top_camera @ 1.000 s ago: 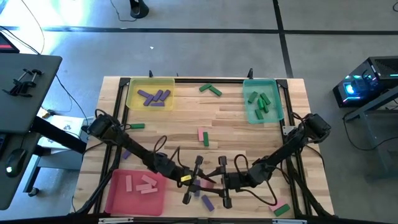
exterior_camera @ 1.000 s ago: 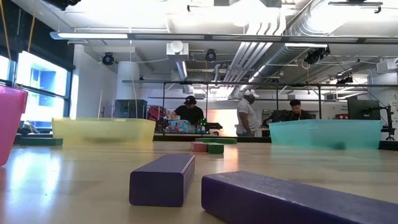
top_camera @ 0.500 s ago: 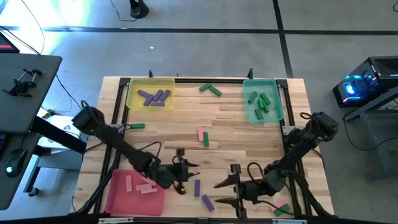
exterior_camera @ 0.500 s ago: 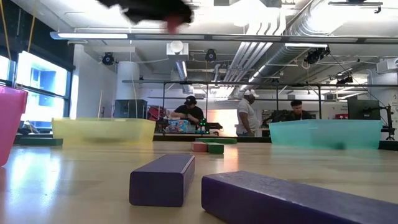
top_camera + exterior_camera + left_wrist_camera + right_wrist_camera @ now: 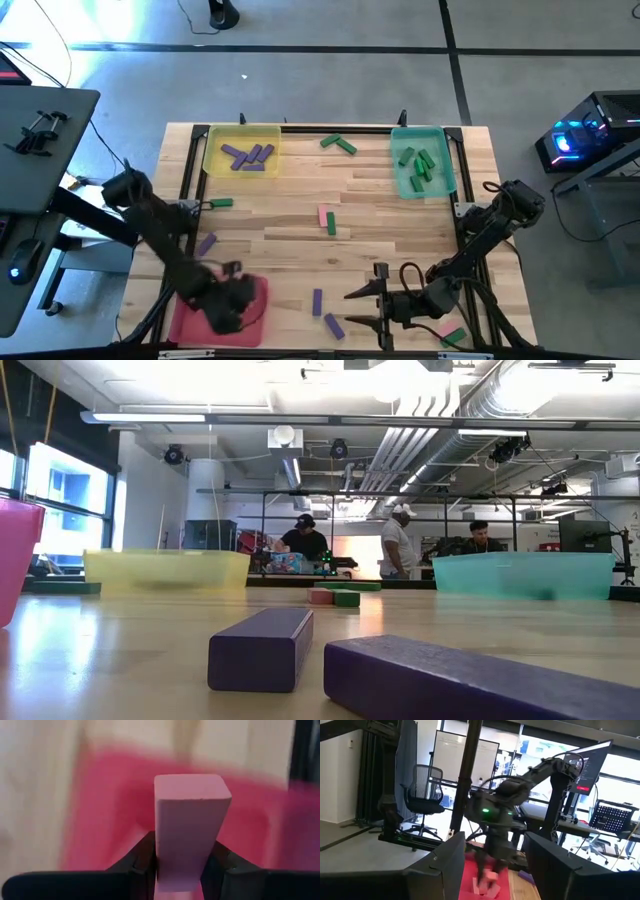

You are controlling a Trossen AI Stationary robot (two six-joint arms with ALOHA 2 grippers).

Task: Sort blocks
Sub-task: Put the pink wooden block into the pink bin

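Note:
My left gripper (image 5: 236, 300) hangs over the red tray (image 5: 190, 318) at the table's near left, shut on a pink block (image 5: 191, 820). Near the front edge, right of the middle, my right gripper (image 5: 362, 308) is level and open, with nothing between its fingers. Two purple blocks (image 5: 317, 300) (image 5: 333, 325) lie flat on the table between the grippers. Purple blocks (image 5: 248, 155) lie in the yellow tray (image 5: 213, 140), and green ones (image 5: 420, 165) in the teal tray (image 5: 443, 185). The right wrist view shows pink blocks (image 5: 487, 882) lying in the red tray. My left gripper pinches the pink block's two long sides near one end (image 5: 180, 865) between its two fingers (image 5: 142, 857). The fingers slant steeply down from above. The block sticks out past the fingertips, its free end (image 5: 191, 787) toward the red tray (image 5: 110, 820), lifted clear.
Loose blocks lie on the wood: two green (image 5: 338, 144) at the far edge, one green (image 5: 221, 203) and one purple (image 5: 206, 244) at the left, a pink and a green (image 5: 328, 220) in the middle, one green (image 5: 453, 337) at the near right. People stand beyond the table (image 5: 400, 540).
My left gripper has swung from the table's near middle toward the left edge with the pink block, tipping from level to pointing steeply down over the red tray. My right gripper drew back a little toward the near edge and then kept still.

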